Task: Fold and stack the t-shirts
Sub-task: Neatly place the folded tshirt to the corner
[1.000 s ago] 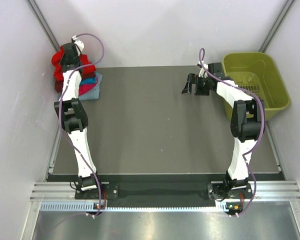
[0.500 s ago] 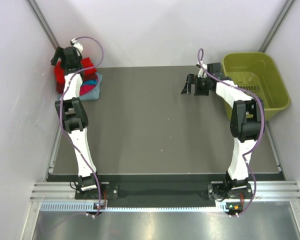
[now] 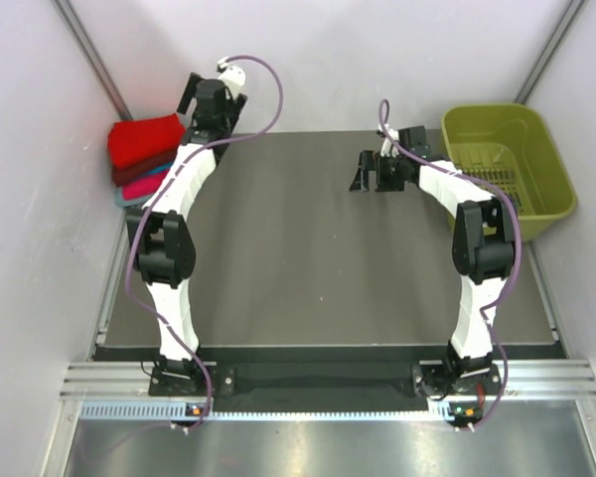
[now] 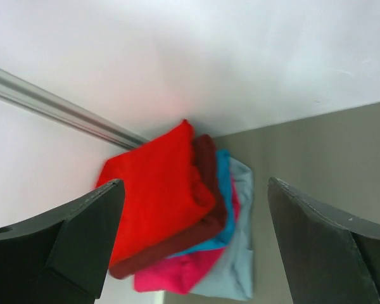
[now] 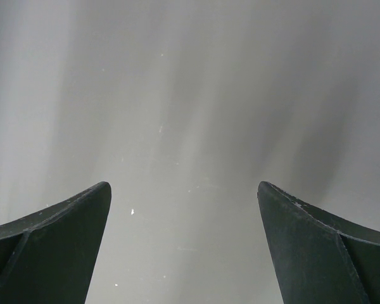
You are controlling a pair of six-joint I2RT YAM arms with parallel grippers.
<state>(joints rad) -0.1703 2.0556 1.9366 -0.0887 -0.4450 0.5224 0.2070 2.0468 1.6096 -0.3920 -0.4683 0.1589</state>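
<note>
- The left arm (image 3: 184, 179), in the left half of the overhead view, has glossy white link shells, with chunky black housings at the joints.
- The right arm (image 3: 447, 189), in the right half, shows the same white-and-black build.
- A thin purple cable (image 3: 281, 94) runs along each arm from wrist to foot.
- The black bases (image 3: 174, 376) are bolted to a metal rail at the bottom of the frame.
- The left gripper (image 3: 204, 99) is black, with a small white cap beside it.
- The right gripper (image 3: 370, 171) is black too.
- In the wrist views, the fingers (image 4: 82, 240) are matte dark wedges with bevelled edges, filling the lower corners.
</note>
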